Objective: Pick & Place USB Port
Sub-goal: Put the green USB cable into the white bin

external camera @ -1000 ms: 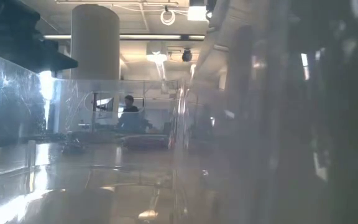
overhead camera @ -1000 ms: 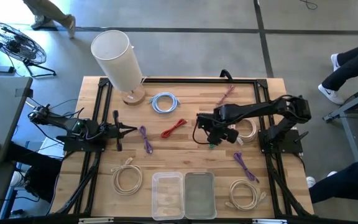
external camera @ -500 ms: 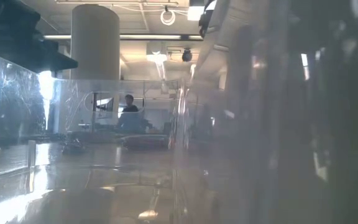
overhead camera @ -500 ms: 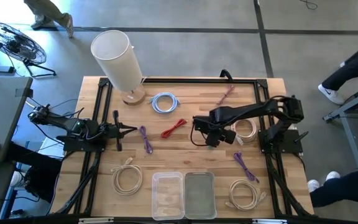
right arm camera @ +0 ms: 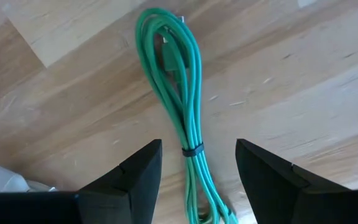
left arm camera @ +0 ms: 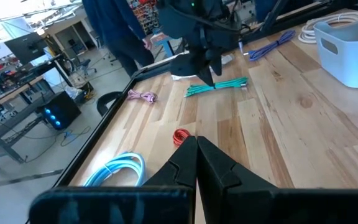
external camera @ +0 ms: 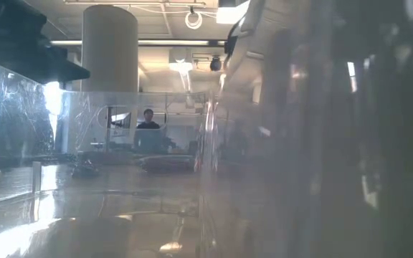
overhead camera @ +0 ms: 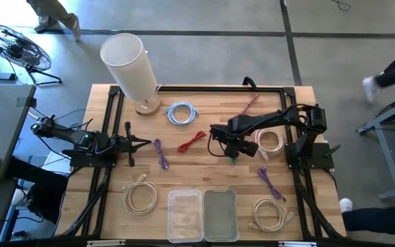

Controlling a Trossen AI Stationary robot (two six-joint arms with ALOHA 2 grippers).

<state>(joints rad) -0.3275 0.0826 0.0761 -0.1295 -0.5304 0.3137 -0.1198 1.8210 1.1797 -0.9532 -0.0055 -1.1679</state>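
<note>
A green cable bundle [right arm camera: 178, 93], bound by a dark tie near its middle, lies flat on the wooden table. My right gripper [right arm camera: 197, 150] hangs open just above it, pointing down, one finger on either side of the bundle without touching it. In the high view the right gripper [overhead camera: 232, 147] covers most of the green cable [overhead camera: 232, 160], right of the table's middle. The left wrist view shows the green cable [left arm camera: 217, 87] under the right arm. My left gripper [overhead camera: 145, 143] waits shut at the table's left, above the wood, with nothing in it.
A clear bin and a grey-blue bin stand at the near edge. Other cables lie about: blue coil [overhead camera: 182, 112], red [overhead camera: 192, 140], purple [overhead camera: 160, 153] [overhead camera: 271, 182], pink [overhead camera: 249, 104], white coil [overhead camera: 271, 142], beige coils [overhead camera: 140, 196] [overhead camera: 269, 213]. A white cylinder [overhead camera: 129, 65] stands far left.
My right gripper has sunk toward the green cable and shifted a little toward the table's left, staying open. The cable has not moved.
</note>
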